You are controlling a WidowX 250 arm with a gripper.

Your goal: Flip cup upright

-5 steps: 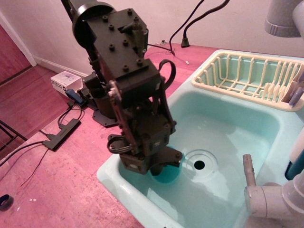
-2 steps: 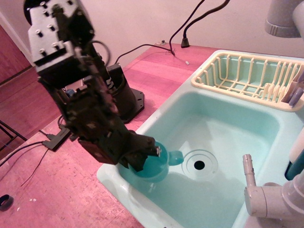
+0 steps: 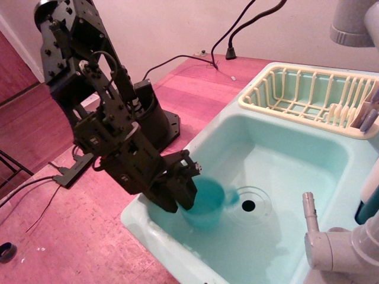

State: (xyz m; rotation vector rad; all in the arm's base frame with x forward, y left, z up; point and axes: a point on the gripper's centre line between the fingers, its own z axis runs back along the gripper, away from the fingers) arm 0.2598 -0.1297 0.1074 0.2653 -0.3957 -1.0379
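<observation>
Observation view. No legible brand, label or writing appears anywhere. The black gripper [image 3: 185,188] reaches over the near-left rim of the pale aqua sink basin [image 3: 308,163], its fingers [image 3: 190,171] closed against the left wall of the teal cup [image 3: 207,204]. The cup stands mouth-up inside the basin, handle toward the drain [image 3: 249,205]. A cream dish rack [image 3: 308,97] sits behind the basin.

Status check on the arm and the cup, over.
Tool at the teal cup's left side, grip unclear. Cup looks upright in the sink basin, handle toward the drain. Nothing blocking.
</observation>
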